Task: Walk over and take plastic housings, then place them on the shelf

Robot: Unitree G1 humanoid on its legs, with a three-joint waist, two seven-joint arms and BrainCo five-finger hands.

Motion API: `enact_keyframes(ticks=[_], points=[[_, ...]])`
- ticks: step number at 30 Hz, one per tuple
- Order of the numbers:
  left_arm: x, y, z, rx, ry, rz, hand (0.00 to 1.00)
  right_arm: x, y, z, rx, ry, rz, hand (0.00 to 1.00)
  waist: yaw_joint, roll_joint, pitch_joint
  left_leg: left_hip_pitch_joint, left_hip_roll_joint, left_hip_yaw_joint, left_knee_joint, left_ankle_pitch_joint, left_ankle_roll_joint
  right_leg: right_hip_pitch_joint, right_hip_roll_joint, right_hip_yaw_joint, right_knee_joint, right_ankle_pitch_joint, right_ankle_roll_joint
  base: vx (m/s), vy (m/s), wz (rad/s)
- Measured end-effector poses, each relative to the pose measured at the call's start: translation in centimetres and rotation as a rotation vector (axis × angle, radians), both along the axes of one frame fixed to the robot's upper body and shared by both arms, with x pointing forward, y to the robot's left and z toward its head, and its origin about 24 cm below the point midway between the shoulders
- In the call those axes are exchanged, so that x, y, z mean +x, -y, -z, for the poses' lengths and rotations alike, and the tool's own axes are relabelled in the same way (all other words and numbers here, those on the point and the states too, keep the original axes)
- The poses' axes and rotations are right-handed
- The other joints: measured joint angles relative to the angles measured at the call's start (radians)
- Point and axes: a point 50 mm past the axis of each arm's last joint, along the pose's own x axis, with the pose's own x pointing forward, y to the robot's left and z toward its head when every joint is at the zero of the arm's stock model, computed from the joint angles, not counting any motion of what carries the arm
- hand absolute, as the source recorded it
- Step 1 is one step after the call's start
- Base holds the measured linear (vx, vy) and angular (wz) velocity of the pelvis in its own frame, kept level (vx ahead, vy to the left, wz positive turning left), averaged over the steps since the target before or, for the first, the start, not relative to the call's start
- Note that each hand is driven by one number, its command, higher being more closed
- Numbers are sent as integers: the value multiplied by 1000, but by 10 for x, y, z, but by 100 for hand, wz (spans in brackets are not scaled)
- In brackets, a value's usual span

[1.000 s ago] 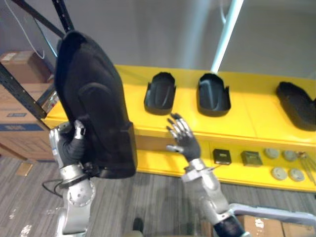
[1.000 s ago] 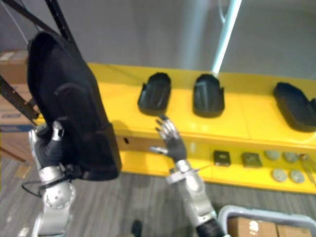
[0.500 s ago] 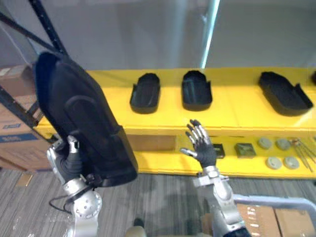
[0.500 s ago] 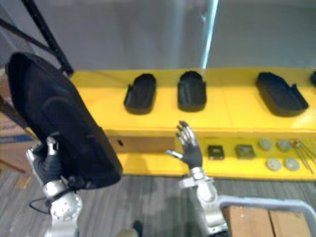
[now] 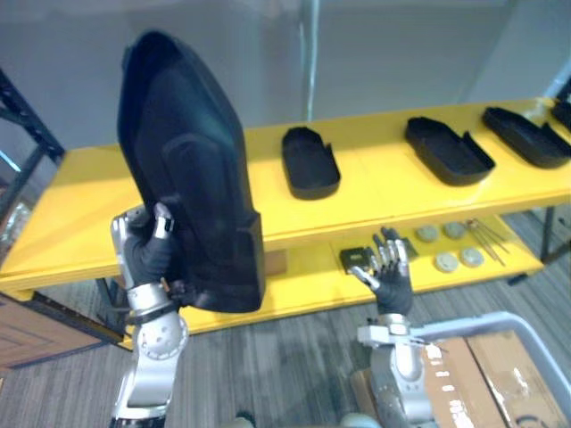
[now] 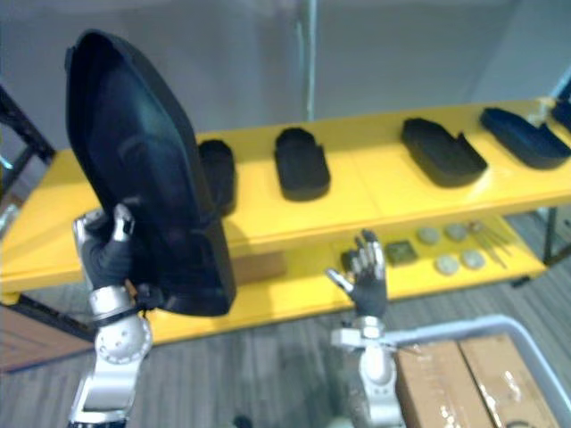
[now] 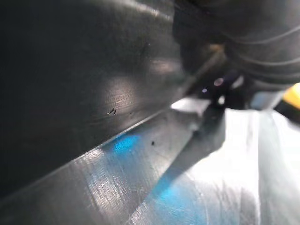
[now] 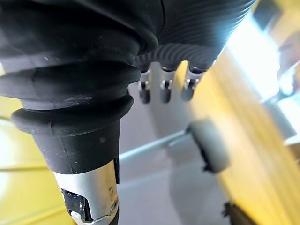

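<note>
Housing (image 5: 187,178), large and black, stands upright at frame left, clenched by left hand (image 5: 147,254). Right hand (image 5: 391,283) is released, lower centre. Right eye view reveals small housing (image 6: 221,174) on yellow shelf (image 5: 375,183), partly behind it.

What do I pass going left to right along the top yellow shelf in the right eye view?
Large housing in the left hand → half-hidden housing → oval housing → long housing → far-right housing.

A: One shelf housing (image 6: 217,174) sits behind the large black housing (image 6: 143,187) in the left hand (image 5: 147,259), mostly covered.

B: Housing at the yellow shelf (image 6: 375,192) right end (image 5: 563,109): cut by frame edge. Small round parts (image 5: 443,261) on lower tier: too small to ID.
</note>
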Motion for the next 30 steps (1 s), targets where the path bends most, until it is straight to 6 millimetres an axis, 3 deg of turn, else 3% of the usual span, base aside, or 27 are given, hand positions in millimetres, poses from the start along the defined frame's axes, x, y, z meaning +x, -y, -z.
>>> enact_keyframes(ticks=[2,5,8,10,13,16,20,21,22,28,30], points=[[0,2,2,-13,-8,-3,100,0,1,-1,-18,11,-13,0,1,8,5,-10,8,0,10,-10,2,0,5,-7,-7,-2,-2,8,-20,3],[-3,1,10,-35,-33,-26,100,3,3,-4,-51,29,-23,0,10,36,25,-63,64,-6,175,-71,1,18,30,-12,-4,-32,-13,38,-42,-1],[-6,-3,21,-49,-74,-55,100,6,8,-9,-116,57,-32,0,22,49,31,-89,94,-41,294,-72,8,46,33,-2,7,-41,-12,59,-40,-7],[-5,-4,19,-52,-61,-59,100,8,12,-14,-126,83,-22,0,24,53,29,-70,84,-59,233,-54,23,44,34,-5,5,-41,-12,78,-20,2],[-4,-2,19,-72,-56,-62,100,12,18,-25,-133,133,-6,0,24,53,29,-21,51,-93,113,-1,11,40,25,-4,3,-41,-11,27,-34,-1],[-4,0,18,-87,-44,-52,100,15,19,-31,-134,168,3,0,22,58,26,27,35,-113,36,6,-1,28,25,19,18,-39,-9,1,22,-20],[1,4,13,-68,-37,-6,100,13,15,-26,-66,141,19,0,26,43,36,57,31,-92,46,-56,-29,25,24,53,33,-27,11,-41,88,-30],[1,4,12,-66,-36,-5,100,11,9,-24,-29,136,5,0,28,29,42,67,29,-73,47,-70,-26,23,19,69,31,-23,16,-43,57,-38],[0,12,0,-101,8,34,100,2,-14,-10,-15,49,-94,0,3,-18,16,32,11,-56,25,-45,-23,-5,12,23,-65,70,21,-21,16,-21],[0,15,1,-103,4,49,100,1,-8,-8,-20,35,-68,0,3,-19,16,31,12,-56,25,-44,-22,-5,12,22,-65,72,20,0,0,0],[-1,14,2,-106,4,40,100,-6,17,0,-32,-11,42,0,3,-18,16,21,11,-67,28,-44,-22,-5,11,14,-65,71,19,-15,-5,15]])
